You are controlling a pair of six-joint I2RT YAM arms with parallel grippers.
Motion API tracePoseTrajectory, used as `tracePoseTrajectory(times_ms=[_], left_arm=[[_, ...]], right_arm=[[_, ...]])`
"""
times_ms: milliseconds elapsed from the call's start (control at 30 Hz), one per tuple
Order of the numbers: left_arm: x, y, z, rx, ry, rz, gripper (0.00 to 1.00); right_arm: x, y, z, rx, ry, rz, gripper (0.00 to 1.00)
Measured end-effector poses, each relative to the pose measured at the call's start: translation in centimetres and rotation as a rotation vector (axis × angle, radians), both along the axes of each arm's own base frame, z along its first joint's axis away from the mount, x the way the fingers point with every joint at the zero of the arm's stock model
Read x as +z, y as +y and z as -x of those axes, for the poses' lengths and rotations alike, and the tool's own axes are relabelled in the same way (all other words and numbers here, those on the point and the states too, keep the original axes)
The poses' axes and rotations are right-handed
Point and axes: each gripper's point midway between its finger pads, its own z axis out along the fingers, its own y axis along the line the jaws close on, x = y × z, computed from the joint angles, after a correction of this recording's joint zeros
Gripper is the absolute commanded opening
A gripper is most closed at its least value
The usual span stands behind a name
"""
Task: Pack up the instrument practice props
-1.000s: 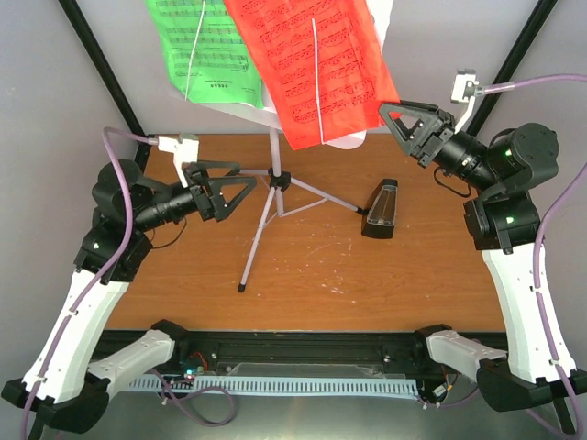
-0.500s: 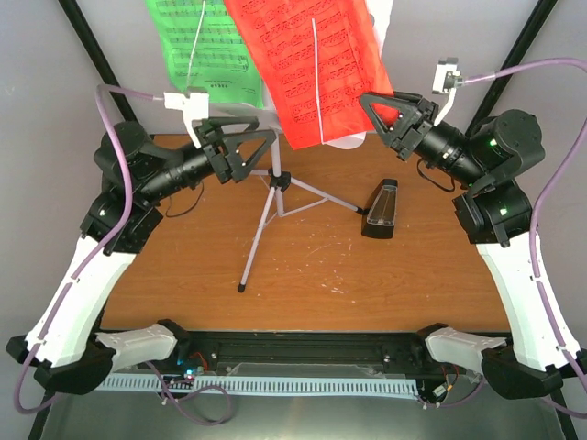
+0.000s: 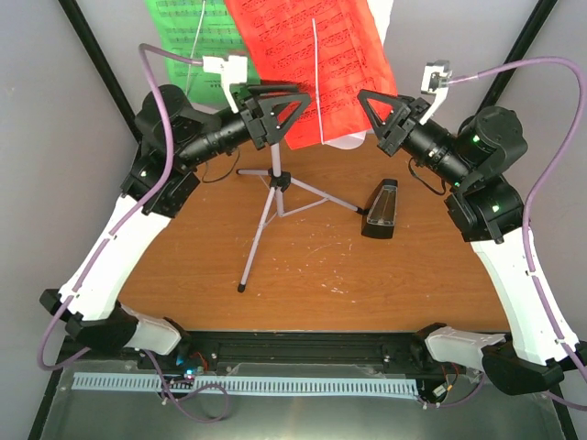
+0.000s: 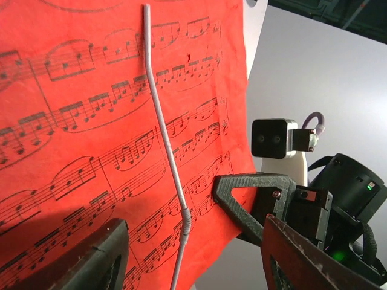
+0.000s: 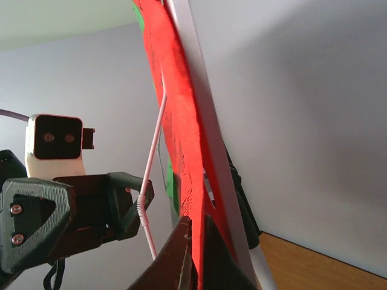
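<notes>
The music stand (image 3: 278,180) stands on its tripod on the table (image 3: 404,284). The green music sheet (image 3: 179,32) lies on the left of the stand's desk and the red music sheet (image 3: 312,55) on the right. At the stand's right side, the right tool (image 3: 365,99) pinches the red sheet's lower edge. The left tool (image 3: 292,108), fingers spread, hangs in front of the stand's desk, gripping nothing. The metronome (image 3: 381,203) sits near the stand's right leg.

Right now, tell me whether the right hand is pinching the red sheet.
Yes, the right wrist view shows the right hand shut on the lower edge of the red sheet.
</notes>
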Motion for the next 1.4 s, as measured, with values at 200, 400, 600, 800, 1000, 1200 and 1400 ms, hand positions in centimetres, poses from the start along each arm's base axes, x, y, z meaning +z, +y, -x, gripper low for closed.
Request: tracePoseTrajectory(times_ms=[200,400,600,800,1000,1200,1400], left_arm=[[0.1,-1.0,-0.7,-0.006,0.002,0.0,0.59],[1.3,-1.4,-1.1,-0.011,-0.019,0.016,0.49],[1.1,-2.0,-1.8,-0.012,-0.017,0.014,0.46],[0.8,-2.4,-2.1,-0.018,-0.007,0.013,0.24],[0.6,-2.9,-2.1,-0.046,0.001,0.014,0.13],[0.8,-3.1,-2.0,-0.067,-0.007,0.025,0.0],[0.8,-3.1,-2.0,-0.064,-0.01,0.028,0.0]], right_arm=[[0.0,-0.2,-0.3,-0.023,-0.007,0.006,0.03],[0.0,-0.2,-0.3,-0.024,-0.008,0.006,0.03],[-0.1,-0.3,-0.4,-0.035,-0.012,0.011,0.03],[-0.1,-0.3,-0.4,-0.037,-0.016,0.014,0.03],[0.2,-0.4,-0.3,-0.045,-0.021,0.025,0.03],[0.6,-0.6,-0.1,-0.053,-0.032,0.026,0.03],[0.3,-0.9,-0.3,-0.074,-0.02,0.03,0.03]])
